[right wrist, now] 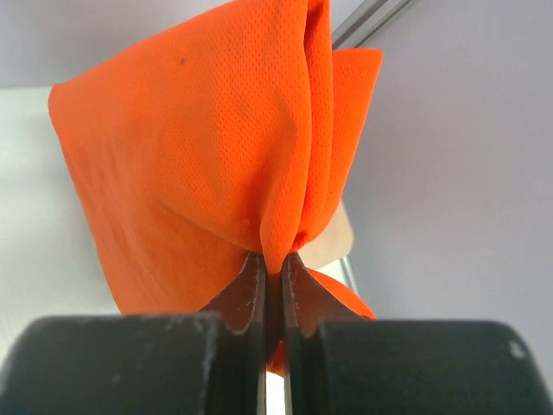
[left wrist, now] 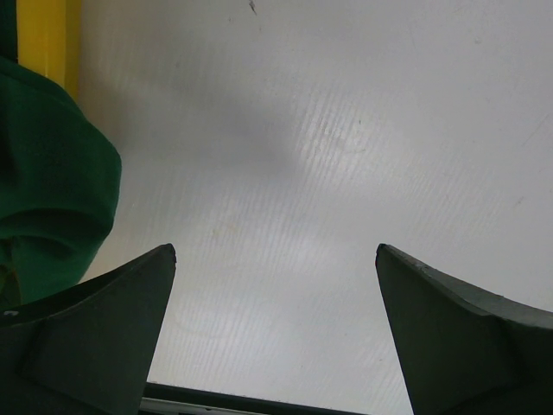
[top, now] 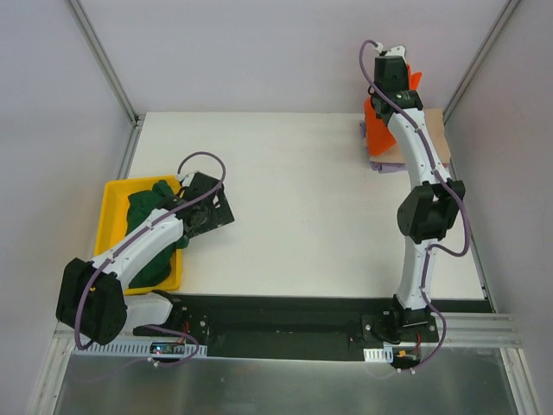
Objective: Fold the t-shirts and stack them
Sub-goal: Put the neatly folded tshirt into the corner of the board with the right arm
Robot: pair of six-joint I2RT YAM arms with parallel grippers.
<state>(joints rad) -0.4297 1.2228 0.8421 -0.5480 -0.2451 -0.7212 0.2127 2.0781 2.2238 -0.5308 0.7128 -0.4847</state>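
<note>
My right gripper (right wrist: 274,259) is shut on a fold of the bright orange-red t-shirt (right wrist: 199,164) and holds it up at the table's far right corner (top: 378,121). Under it lie the pale purple t-shirt (top: 380,161) and the tan t-shirt (top: 436,138); a tan edge shows in the right wrist view (right wrist: 333,242). The dark green t-shirt (top: 147,216) lies bunched in the yellow tray (top: 112,207). My left gripper (left wrist: 276,259) is open and empty over bare table, just right of the tray; green cloth (left wrist: 52,199) shows at its left. In the top view it sits by the tray (top: 207,212).
The yellow tray's rim (left wrist: 47,39) stands at the table's left side. White walls with metal corner posts (top: 104,60) close in the table. The black base rail (top: 285,316) runs along the near edge.
</note>
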